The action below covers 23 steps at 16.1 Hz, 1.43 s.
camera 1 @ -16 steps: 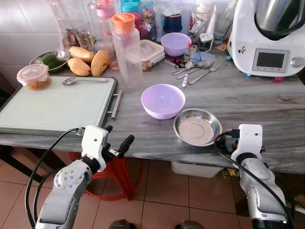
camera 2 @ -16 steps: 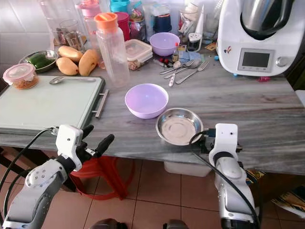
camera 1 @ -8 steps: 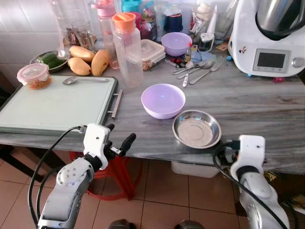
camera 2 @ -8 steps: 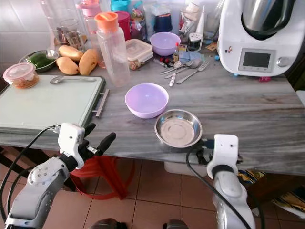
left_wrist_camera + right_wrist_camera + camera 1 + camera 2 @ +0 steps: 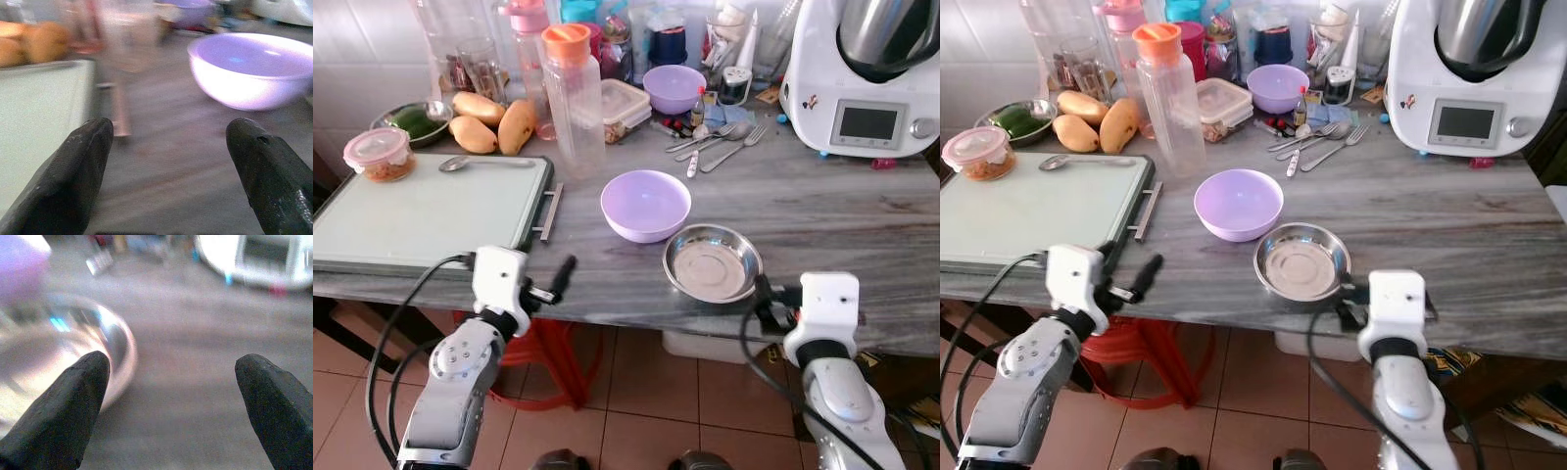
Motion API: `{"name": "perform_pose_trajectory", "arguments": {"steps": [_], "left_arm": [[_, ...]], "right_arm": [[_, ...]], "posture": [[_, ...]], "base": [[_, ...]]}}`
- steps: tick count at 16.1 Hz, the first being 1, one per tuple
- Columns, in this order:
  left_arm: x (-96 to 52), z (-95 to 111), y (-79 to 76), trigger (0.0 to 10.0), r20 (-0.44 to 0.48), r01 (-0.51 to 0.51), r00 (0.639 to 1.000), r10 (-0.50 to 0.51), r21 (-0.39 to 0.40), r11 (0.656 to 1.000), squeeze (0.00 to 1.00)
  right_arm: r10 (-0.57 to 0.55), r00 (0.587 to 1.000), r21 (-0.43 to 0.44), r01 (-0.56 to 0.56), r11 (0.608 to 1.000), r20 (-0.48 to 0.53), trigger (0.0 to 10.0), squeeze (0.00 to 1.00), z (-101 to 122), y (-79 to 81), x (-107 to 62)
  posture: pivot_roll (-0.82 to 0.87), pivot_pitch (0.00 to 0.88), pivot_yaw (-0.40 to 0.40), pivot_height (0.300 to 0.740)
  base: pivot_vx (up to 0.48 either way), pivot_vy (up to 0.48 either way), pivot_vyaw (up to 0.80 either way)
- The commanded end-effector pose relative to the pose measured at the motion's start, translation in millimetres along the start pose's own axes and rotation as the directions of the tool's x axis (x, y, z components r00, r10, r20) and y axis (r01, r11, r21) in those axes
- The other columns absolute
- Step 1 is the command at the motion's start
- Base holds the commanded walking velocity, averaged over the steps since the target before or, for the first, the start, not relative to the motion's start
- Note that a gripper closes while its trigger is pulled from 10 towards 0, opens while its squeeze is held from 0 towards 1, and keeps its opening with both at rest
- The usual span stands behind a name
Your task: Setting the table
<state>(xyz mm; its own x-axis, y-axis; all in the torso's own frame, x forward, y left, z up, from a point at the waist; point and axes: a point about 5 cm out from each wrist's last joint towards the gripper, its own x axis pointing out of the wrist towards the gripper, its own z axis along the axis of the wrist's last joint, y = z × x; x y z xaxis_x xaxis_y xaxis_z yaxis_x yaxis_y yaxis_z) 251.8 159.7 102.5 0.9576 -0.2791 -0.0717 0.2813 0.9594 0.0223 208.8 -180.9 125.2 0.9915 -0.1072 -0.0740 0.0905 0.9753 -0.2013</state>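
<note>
A lilac bowl [image 5: 646, 204] sits mid-counter, with a shallow steel plate [image 5: 713, 262] just in front of it to the right, near the front edge. My left gripper [image 5: 553, 282] is open at the counter's front edge, between the tray and the bowl; its wrist view looks across the counter at the bowl [image 5: 254, 68]. Over the counter's front edge, my right gripper [image 5: 770, 305] is open, right next to the steel plate's rim [image 5: 115, 340]. Nothing is between either pair of fingers. Spoons and forks [image 5: 720, 142] lie in a loose heap further back.
A pale green tray [image 5: 421, 211] with a spoon [image 5: 484, 163] on it fills the left of the marble counter [image 5: 822, 206]. Behind stand an orange-capped bottle [image 5: 573, 98], mangoes [image 5: 494, 122], a second lilac bowl [image 5: 675, 88], jars and a white kitchen machine [image 5: 871, 78]. A red stool [image 5: 548, 348] stands under the counter.
My left gripper has swung a little left, toward the tray. My right gripper came up beside the steel plate's rim.
</note>
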Motion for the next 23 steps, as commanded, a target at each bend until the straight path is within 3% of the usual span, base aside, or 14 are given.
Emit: {"name": "perform_pose_trajectory", "arguments": {"steps": [1, 5, 20, 23], "left_arm": [[2.1, 7.7, 6.5, 10.0, 0.035, -0.078, 0.996, 0.076, 0.037, 0.996, 0.00], [12.0, 11.5, 8.9, 10.0, 0.065, -0.192, 0.980, 0.190, 0.022, 0.981, 0.00], [18.4, 9.7, 3.2, 10.0, 0.045, -0.190, 0.981, 0.189, 0.028, 0.981, 0.00], [19.1, 9.7, 3.7, 10.0, 0.042, -0.196, 0.980, 0.195, 0.033, 0.980, 0.00]], "right_arm": [[0.015, 0.995, -0.020, -0.013, 1.000, 0.103, 10.0, 0.00, 16.9, 4.0, 0.9], [0.021, 0.982, -0.010, -0.020, 1.000, 0.190, 10.0, 0.00, 28.9, 7.9, 12.0], [0.020, 0.982, 0.026, -0.025, 0.999, 0.187, 10.0, 0.00, 21.2, 10.1, 21.8], [0.020, 0.982, 0.034, -0.027, 0.999, 0.187, 10.0, 0.00, 21.9, 10.0, 24.8]], "posture": [[-0.05, 0.000, 0.035, 0.740], [-0.05, 0.000, 0.019, 0.740], [-0.04, 0.000, 0.027, 0.740], [-0.04, 0.000, 0.025, 0.740]], "base": [[0.000, 0.000, 0.00], [0.000, 0.000, 0.00], [0.000, 0.000, 0.00], [-0.404, 0.000, 0.00]]}}
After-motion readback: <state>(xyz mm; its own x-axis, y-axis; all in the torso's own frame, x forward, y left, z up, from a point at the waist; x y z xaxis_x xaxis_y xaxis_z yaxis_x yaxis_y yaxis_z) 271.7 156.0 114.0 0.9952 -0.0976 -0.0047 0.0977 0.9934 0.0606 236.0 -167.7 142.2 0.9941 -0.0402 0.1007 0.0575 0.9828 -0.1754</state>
